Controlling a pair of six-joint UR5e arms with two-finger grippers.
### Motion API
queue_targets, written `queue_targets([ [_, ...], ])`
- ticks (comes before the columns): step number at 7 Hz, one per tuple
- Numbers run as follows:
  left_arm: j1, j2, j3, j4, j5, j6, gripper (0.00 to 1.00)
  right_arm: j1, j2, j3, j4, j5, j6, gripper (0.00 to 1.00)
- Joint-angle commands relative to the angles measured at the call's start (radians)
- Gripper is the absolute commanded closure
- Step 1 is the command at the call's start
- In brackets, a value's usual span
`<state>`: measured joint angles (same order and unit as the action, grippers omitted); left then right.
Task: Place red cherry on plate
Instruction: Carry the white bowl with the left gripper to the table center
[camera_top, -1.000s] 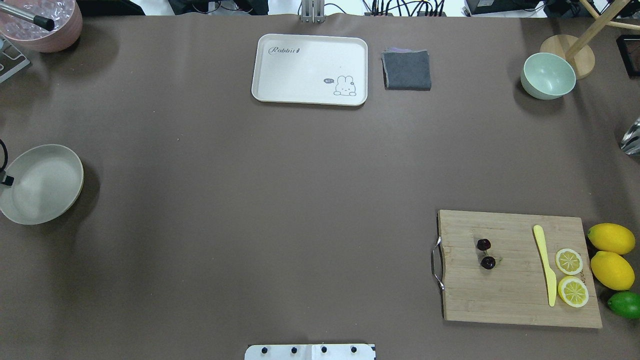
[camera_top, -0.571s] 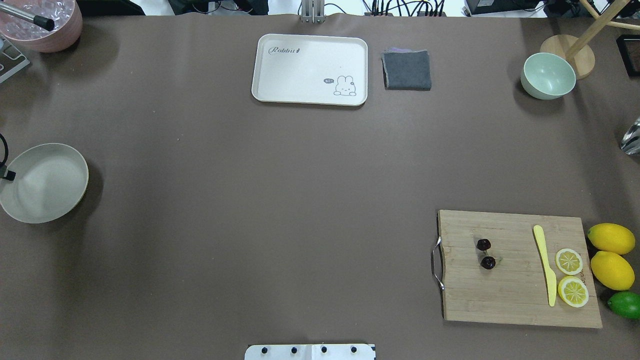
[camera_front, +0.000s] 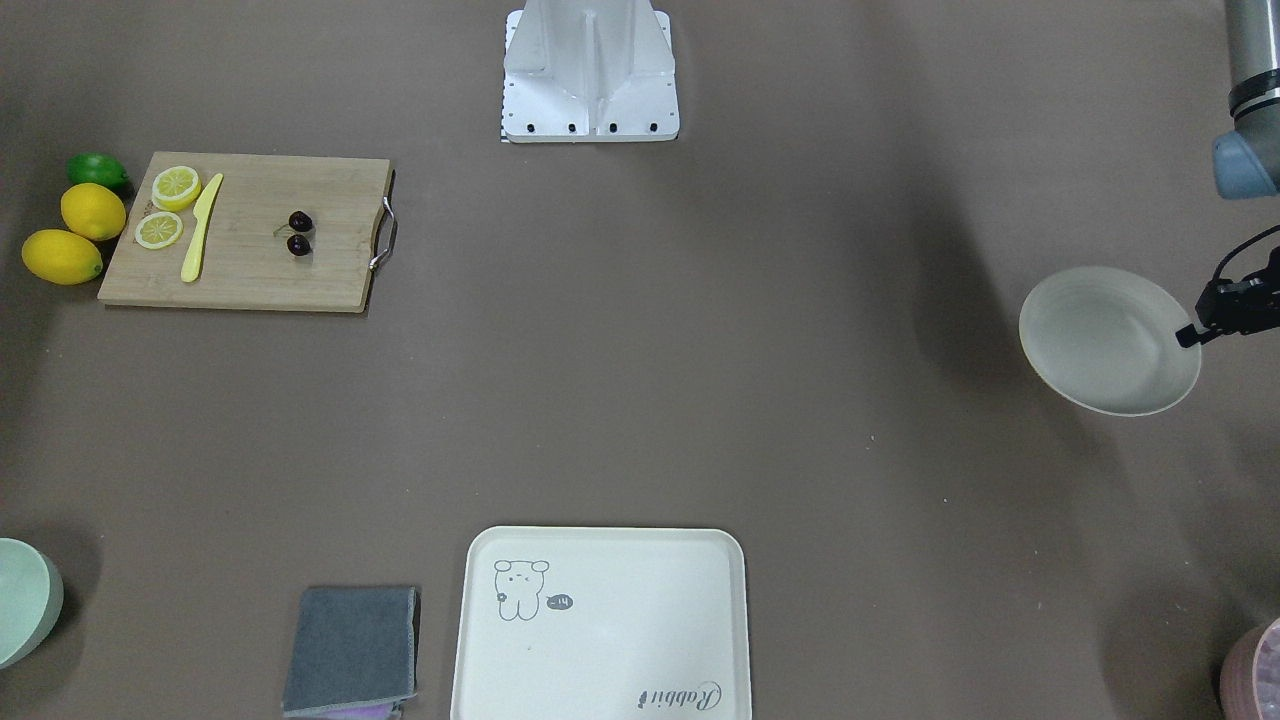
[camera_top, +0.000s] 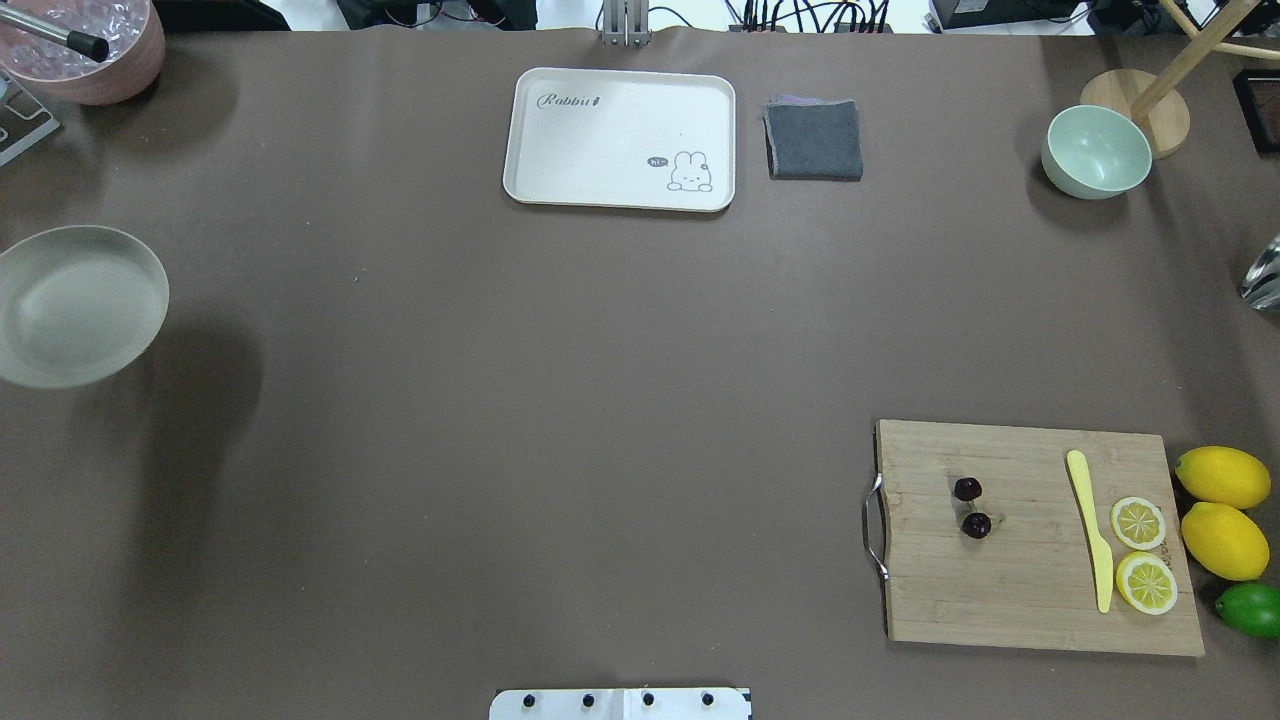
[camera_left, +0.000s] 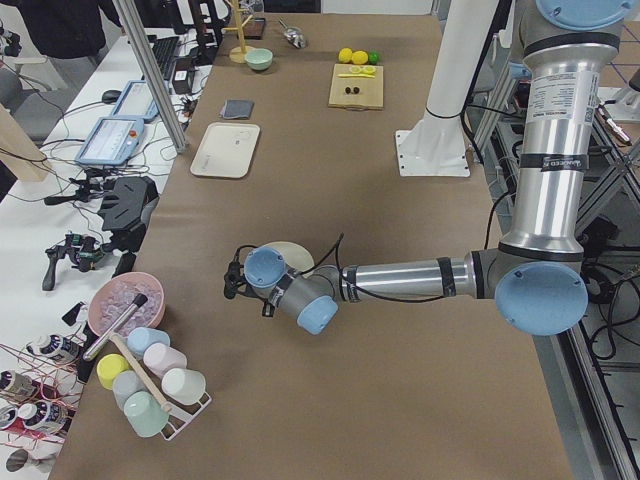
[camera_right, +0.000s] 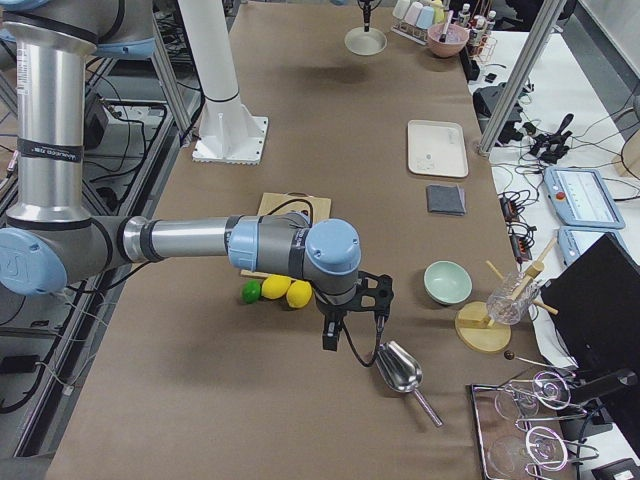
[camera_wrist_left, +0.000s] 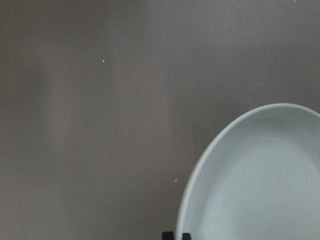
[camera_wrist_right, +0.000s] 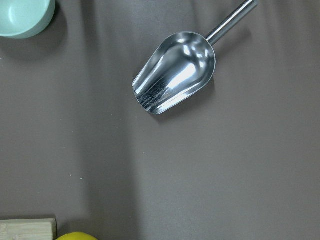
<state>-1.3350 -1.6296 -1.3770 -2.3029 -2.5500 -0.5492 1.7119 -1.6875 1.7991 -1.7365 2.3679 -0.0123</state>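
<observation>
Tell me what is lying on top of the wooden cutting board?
The red cherry pair, a yellow knife and two lemon slices lie on the board. Whatever is beneath the board is hidden.

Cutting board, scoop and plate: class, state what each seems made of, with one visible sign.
Cutting board: matte wood, perhaps bamboo; striped grain.
Scoop: polished metal; mirror-like reflections.
Plate: matte cream, faintly speckled; possibly plastic or ceramic, the look leaves it open.

cutting board (camera_top: 1000, 600): knife (camera_top: 1090, 525), lemon slices (camera_top: 1138, 523) | tray (camera_top: 600, 130) | grey cloth (camera_top: 814, 140) | mint bowl (camera_top: 1068, 176) | scoop (camera_wrist_right: 175, 72)
</observation>
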Motion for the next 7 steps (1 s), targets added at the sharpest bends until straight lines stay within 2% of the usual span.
queue_targets([
  [1,-0.003,-0.102,-0.024,0.069,-0.026,-0.070,1.00,0.000,0.000,0.005,0.000,0.001,0.003,0.00],
  [2,0.020,-0.178,-0.037,0.072,-0.021,-0.207,1.00,0.000,0.002,0.003,0.000,-0.001,0.009,0.00],
  [3,0.105,-0.231,-0.086,0.073,-0.003,-0.362,1.00,0.000,0.002,0.005,0.000,-0.001,0.011,0.00],
  [5,0.329,-0.335,-0.176,0.074,0.219,-0.663,1.00,0.000,0.009,0.008,0.000,0.001,0.011,0.00],
  [7,0.463,-0.430,-0.198,0.098,0.360,-0.858,1.00,-0.017,0.066,0.048,0.000,0.004,0.113,0.00],
])
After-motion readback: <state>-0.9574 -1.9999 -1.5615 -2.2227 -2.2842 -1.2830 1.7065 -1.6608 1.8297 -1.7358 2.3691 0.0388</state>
